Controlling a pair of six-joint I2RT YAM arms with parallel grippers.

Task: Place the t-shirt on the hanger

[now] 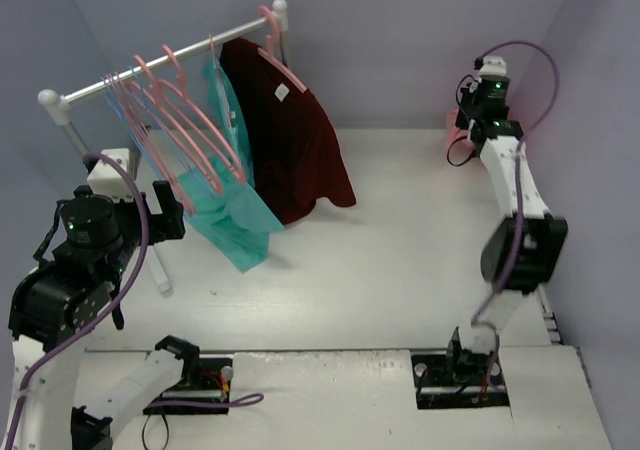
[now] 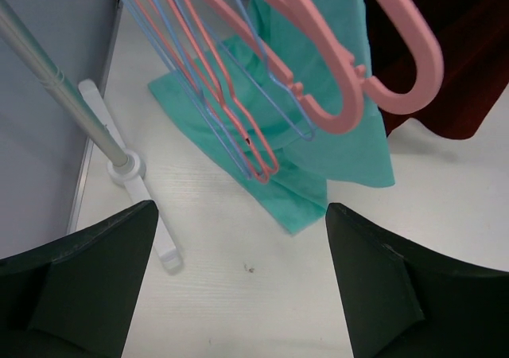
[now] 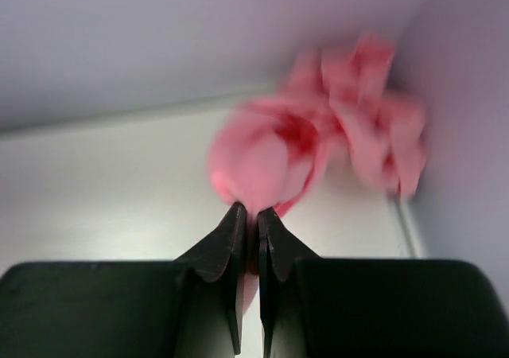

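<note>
**Item list, top view as clock face**

1. T-shirt (image 3: 318, 135) – salmon pink, bunched in a heap at the far R corner of the table (image 1: 380, 250), approx. 2 o'clock, up against the walls. Blurred in the wrist view; folds can't be made out.
2. R gripper (image 3: 257, 215) – at the heap's near edge. Jaws narrow, almost touching, with pink fabric pinched at the tips. Arm stretched out toward 1–2 o'clock.
3. Hanger (image 2: 296, 113) – thin, light blue, hung on the rack (image 1: 160, 65) at 10–11 o'clock, in among the pink hangers (image 1: 185, 135). Nothing on it.
4. L gripper (image 2: 238, 215) – jaws wide apart, holding nothing. Sits at approx. 9 o'clock, near the low ends of the hangers and not touching them.
5. Teal shirt (image 1: 235, 200) – on the rack, w/ its hem lying on the table.
6. Maroon shirt (image 1: 300, 150) – on the rack just beside the teal one, toward 12 o'clock.
</note>
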